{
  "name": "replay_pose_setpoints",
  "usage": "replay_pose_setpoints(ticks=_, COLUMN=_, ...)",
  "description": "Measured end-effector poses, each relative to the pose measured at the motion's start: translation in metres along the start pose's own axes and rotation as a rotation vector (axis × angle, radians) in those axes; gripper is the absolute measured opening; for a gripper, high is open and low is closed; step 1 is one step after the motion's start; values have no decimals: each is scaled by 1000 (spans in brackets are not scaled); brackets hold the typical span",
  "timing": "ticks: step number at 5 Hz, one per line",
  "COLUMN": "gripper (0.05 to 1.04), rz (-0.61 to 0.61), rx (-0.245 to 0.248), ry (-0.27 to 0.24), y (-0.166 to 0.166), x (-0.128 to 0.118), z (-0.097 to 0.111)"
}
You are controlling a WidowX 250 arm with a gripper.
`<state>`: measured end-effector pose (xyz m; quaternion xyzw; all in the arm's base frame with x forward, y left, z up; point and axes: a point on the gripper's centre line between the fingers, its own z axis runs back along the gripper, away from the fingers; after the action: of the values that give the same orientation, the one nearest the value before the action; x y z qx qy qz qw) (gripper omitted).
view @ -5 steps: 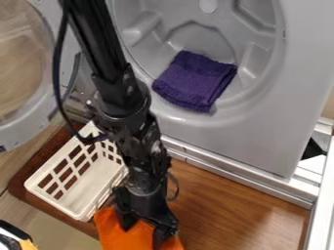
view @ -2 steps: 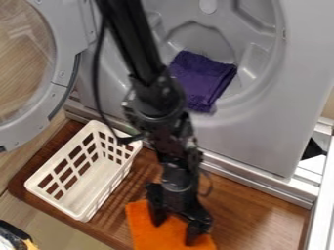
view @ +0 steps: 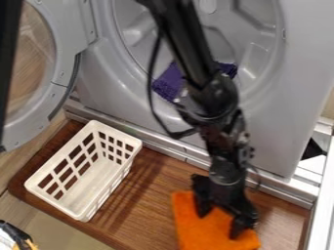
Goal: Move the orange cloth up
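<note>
At the lower middle right, the black gripper [view: 221,219] hangs over the orange cloth [view: 196,226], its two fingers spread apart with orange fabric visible between them. The fingertips are down at the cloth's surface, near its upper right part. The cloth lies on the brown wooden board, its lower edge reaching the bottom of the view. Part of it is hidden beneath the gripper.
A white slotted basket [view: 88,173] stands left of the cloth. Behind is a grey washer drum holding a purple cloth [view: 168,83], partly covered by the arm. The round door [view: 65,73] hangs at the left; a metal ledge [view: 176,153] borders the board.
The gripper has travelled right across the board, and the orange cloth has slid right along with it. The basket, at first partly covered by the arm, is now uncovered.
</note>
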<state>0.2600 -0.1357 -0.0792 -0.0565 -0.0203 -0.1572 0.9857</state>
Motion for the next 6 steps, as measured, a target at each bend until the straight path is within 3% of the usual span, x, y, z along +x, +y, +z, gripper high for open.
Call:
replay_pose_setpoints(ticks=2, gripper=1002, rz=-113, rx=-8, ry=-14, y=-31, x=34, z=-4)
replay_pose_setpoints(ticks=6, gripper=998, rz=-153, rx=30, ry=59, y=-23, x=15, z=3)
